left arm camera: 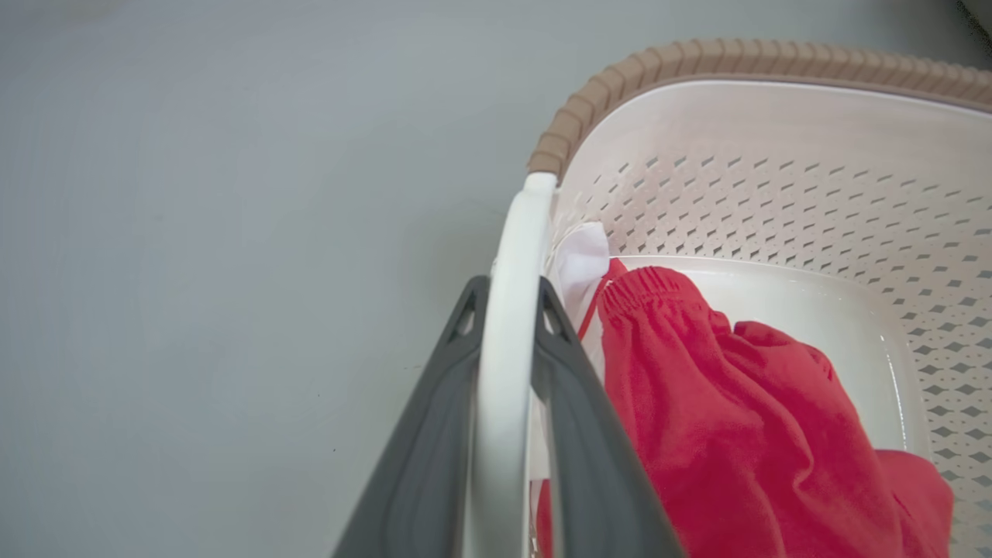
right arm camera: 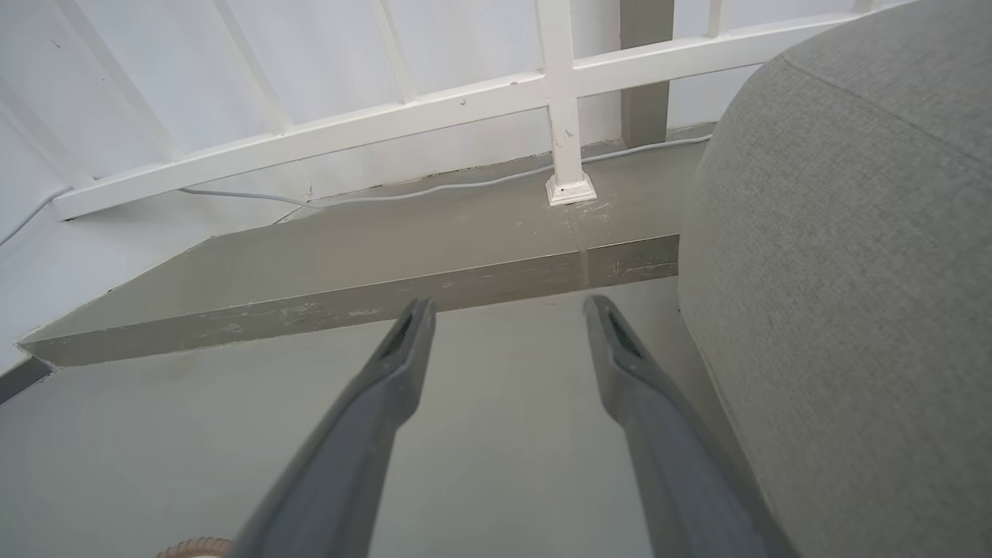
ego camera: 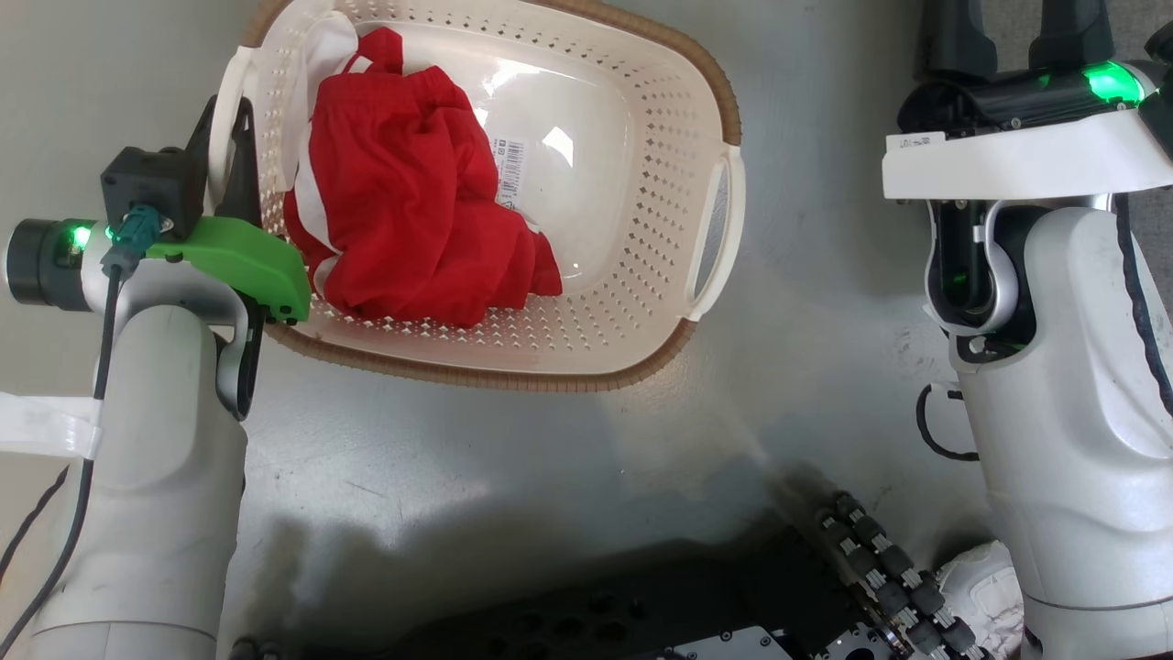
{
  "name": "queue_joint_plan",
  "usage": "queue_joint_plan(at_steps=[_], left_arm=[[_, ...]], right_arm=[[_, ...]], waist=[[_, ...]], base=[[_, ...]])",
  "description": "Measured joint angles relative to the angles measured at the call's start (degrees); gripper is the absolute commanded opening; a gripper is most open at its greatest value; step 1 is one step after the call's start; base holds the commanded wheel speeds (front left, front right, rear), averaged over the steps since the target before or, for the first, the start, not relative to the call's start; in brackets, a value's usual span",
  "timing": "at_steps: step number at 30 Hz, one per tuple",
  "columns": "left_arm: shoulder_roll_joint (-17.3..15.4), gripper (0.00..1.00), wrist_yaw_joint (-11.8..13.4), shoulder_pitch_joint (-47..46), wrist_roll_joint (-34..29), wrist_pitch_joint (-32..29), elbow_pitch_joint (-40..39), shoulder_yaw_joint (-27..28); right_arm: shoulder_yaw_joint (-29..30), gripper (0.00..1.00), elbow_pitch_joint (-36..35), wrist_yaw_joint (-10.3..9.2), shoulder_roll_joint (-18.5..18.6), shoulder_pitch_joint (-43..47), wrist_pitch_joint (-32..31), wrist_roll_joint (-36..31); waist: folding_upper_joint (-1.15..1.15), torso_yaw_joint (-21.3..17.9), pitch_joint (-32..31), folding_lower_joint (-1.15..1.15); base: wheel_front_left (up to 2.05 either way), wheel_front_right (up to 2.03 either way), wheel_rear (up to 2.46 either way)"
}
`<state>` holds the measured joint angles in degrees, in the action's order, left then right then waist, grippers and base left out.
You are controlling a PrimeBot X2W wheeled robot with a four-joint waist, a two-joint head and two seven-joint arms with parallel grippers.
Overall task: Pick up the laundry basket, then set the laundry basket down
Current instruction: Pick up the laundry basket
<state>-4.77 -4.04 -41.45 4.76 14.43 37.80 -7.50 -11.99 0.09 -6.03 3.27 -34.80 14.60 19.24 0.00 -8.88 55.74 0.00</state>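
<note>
The cream-white perforated laundry basket (ego camera: 632,266) with a brown woven-look rim sits on the grey floor at the top middle of the head view. Red clothing (ego camera: 412,192) with a bit of white cloth lies in its left half, and a barcode sticker shows on the bottom. My left gripper (ego camera: 224,119) is shut on the basket's left white loop handle (left arm camera: 508,325), one dark finger on each side of the handle. My right gripper (right arm camera: 508,306) hangs open over bare floor at the upper right of the head view, well clear of the basket's right handle (ego camera: 719,229).
A grey upholstered seat (right arm camera: 852,271) stands close to the right gripper. Beyond it are a low grey step (right arm camera: 349,263), a white railing (right arm camera: 558,101) and a cable along the wall. My dark wheeled base (ego camera: 733,605) fills the bottom of the head view.
</note>
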Motion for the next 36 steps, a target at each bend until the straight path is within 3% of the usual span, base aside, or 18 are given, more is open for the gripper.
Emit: queue_joint_plan(at_steps=[16,36], left_arm=[[2.11,0.00,2.18,0.01,5.77,0.00,1.41,6.67],[2.88,0.00,2.63,0.06,8.31,0.00,4.11,6.16]], right_arm=[[0.07,1.00,0.40,-0.08,0.00,0.00,0.00,0.00],[-0.82,1.00,0.77,-0.13,0.00,0.00,0.00,0.42]], waist=[[0.00,0.25,-1.34,0.00],[0.00,-0.34,-2.00,0.00]], base=[[0.00,0.00,0.00],[0.00,0.00,0.00]])
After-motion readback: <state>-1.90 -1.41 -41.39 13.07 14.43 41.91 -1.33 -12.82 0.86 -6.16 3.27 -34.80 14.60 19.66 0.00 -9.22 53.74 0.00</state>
